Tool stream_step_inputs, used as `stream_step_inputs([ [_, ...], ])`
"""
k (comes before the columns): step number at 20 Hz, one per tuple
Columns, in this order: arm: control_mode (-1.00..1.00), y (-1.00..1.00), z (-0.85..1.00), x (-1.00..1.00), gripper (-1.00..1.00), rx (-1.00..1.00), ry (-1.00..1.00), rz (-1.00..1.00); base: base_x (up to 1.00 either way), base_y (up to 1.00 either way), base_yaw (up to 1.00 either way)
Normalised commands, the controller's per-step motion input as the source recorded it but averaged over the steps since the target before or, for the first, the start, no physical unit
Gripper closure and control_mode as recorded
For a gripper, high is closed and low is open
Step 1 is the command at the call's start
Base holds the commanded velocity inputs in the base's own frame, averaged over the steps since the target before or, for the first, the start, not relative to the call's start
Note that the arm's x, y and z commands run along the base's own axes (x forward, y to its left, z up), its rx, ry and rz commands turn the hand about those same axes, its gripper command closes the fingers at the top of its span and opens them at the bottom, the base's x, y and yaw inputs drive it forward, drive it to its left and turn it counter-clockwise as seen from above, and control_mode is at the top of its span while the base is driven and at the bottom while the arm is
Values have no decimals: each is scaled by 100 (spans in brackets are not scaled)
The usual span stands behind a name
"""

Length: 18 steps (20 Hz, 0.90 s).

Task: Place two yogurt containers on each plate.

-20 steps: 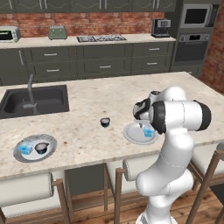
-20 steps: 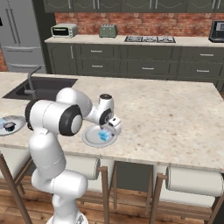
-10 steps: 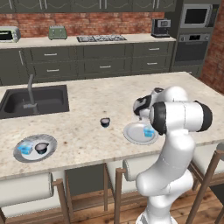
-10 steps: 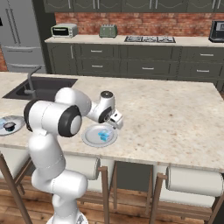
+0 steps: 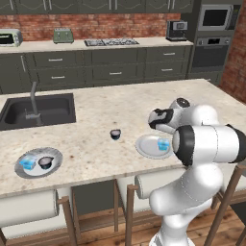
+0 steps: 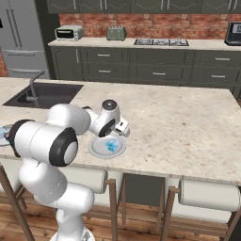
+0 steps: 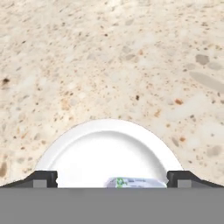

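Here the end effector (image 7: pixel 112 178), fingers apart, hovers over a seemingly upright blue yogurt cup (image 5: pixel 163 144) on the plate (image 5: pixel 146 146).

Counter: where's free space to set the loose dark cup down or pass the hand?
Bare stone between the sink and the dark cup, and right of the near plate. That plate has room beside its blue cup. The far plate is full.

Both base cameras look forward and down over the arm at the speckled counter (image 5: pixel 96 144), toward the back cabinets at twelve o'clock. The left one has the arm at four o'clock, the right one at eight. They share the near plate (image 5: pixel 146 146) (image 6: pixel 100 149) and the sink (image 5: pixel 38 109) (image 6: pixel 44 94). The hand camera sits close above that plate (image 7: pixel 105 153), its rim arching from six o'clock.
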Motion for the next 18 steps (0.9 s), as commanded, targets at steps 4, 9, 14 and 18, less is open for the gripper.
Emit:
stream_step_inputs([
  [4,-100,39,59,-26,-100,-10,24,7,0,0,0],
  [9,-100,57,62,-4,-100,-12,31,11,0,0,0],
  [14,-100,66,19,1,-100,2,5,1,0,0,0],
  [18,-100,65,-2,0,-100,12,3,-1,0,0,0],
])
